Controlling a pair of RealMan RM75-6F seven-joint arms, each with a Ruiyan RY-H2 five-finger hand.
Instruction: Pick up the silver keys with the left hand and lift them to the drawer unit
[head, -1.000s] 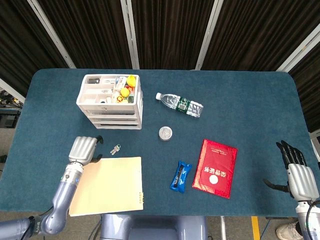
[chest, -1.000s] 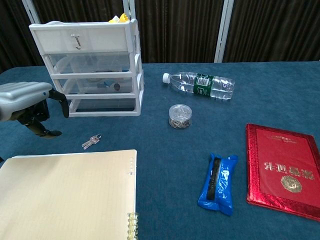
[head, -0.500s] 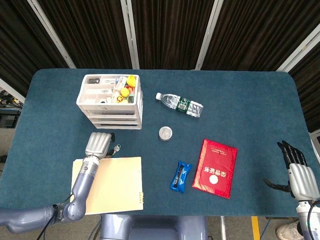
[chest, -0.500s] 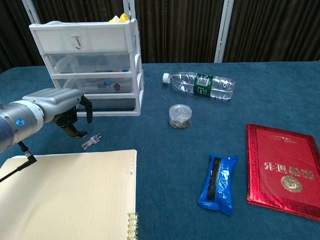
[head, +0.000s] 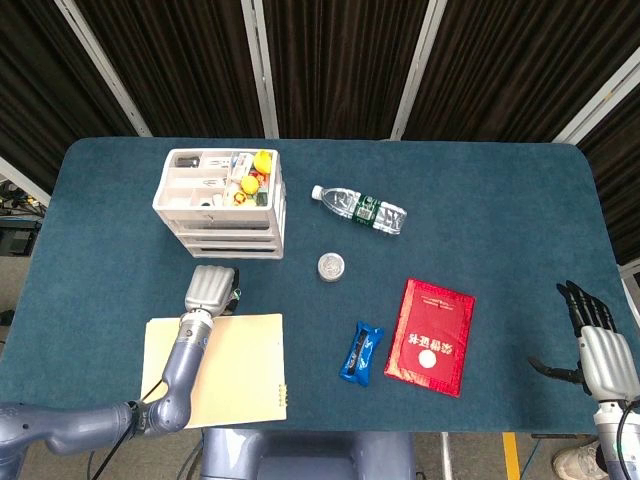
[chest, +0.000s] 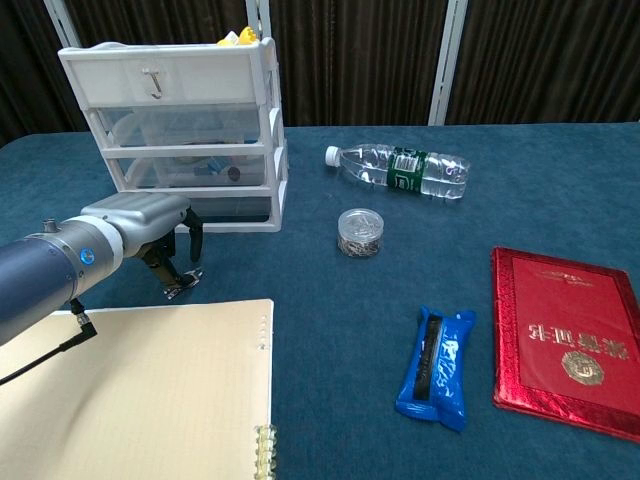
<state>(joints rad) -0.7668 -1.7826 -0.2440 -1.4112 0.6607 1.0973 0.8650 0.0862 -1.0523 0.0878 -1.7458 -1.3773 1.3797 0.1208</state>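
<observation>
Blue table (head: 120, 250), left hand (chest: 150, 222) now over silver keys (chest: 183, 287), fingers curled, nothing gripped yet

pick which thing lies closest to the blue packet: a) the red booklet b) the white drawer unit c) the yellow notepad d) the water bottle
a, the red booklet lies right beside the blue packet in the head view, while the water bottle, the white drawer unit and the yellow notepad all sit further from it.
</observation>
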